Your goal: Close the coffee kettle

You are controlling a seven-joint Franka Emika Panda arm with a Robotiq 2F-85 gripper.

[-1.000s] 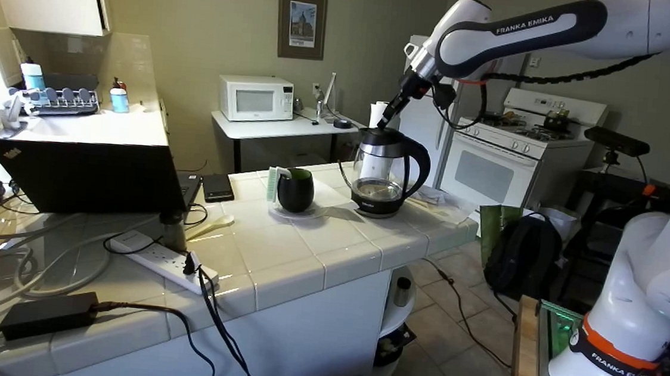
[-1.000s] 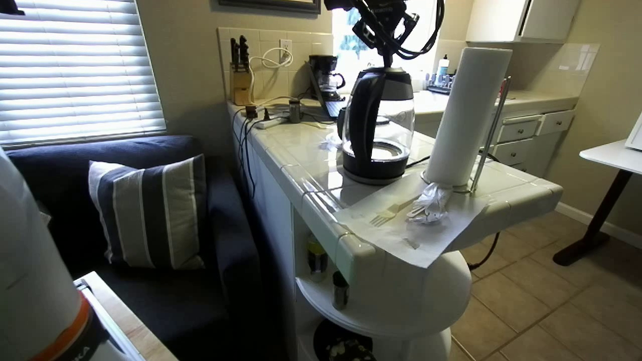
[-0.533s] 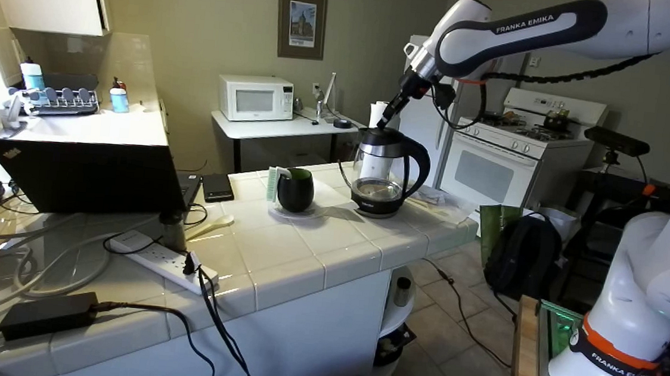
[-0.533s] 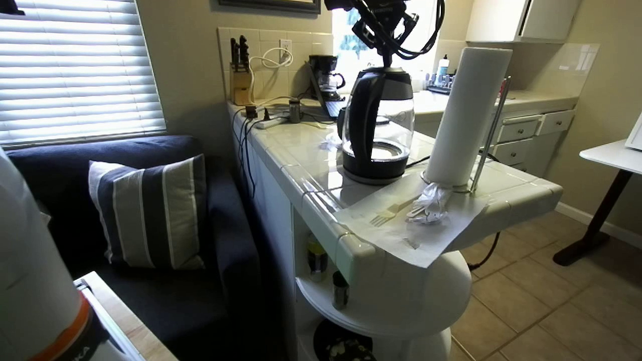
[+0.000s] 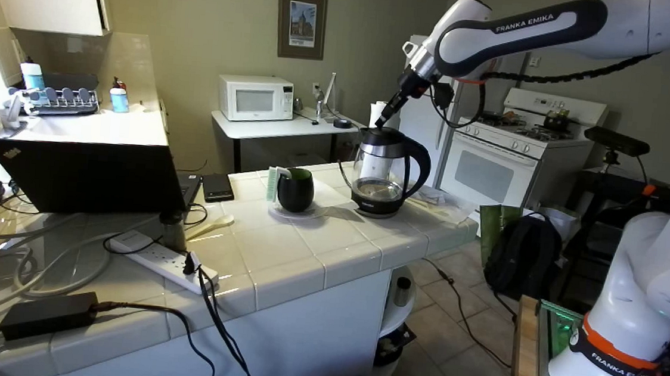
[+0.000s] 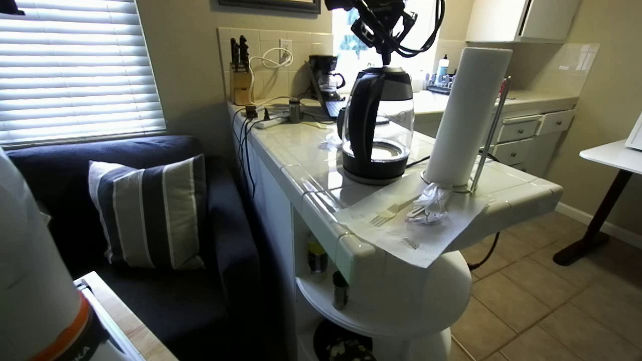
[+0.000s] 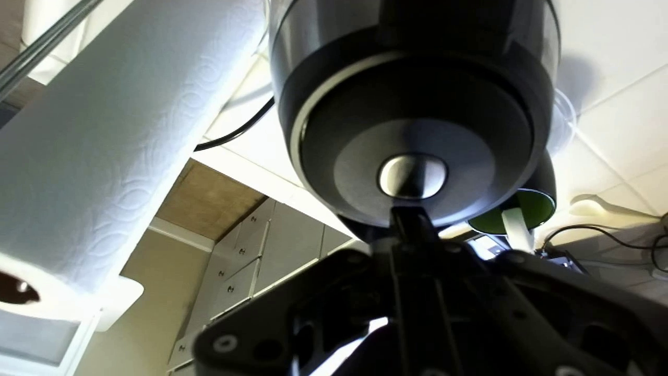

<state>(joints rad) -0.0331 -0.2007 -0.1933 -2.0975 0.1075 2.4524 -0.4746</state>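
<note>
The coffee kettle is a clear glass carafe with a black handle and dark base, upright on the tiled counter in both exterior views (image 5: pixel 376 205) (image 6: pixel 376 169). Its black lid (image 5: pixel 388 135) lies flat on top, shut down on the rim. In the wrist view the lid (image 7: pixel 417 117) fills the upper middle, with a round silver button (image 7: pixel 412 176). My gripper (image 5: pixel 380 123) points down over the lid, also seen in an exterior view (image 6: pixel 385 62). Its fingers are together and empty. In the wrist view the fingertips (image 7: pixel 409 213) are beside the button, at or just above the lid.
A paper towel roll (image 6: pixel 466 120) on a metal stand is close to the kettle, also in the wrist view (image 7: pixel 120 141). A dark mug (image 5: pixel 296 191) stands nearby. A paper sheet with a fork (image 6: pixel 391 215) lies at the counter's end. A laptop (image 5: pixel 90 178) is farther along.
My gripper has barely moved in both exterior views. The kettle and its lid have not moved.
</note>
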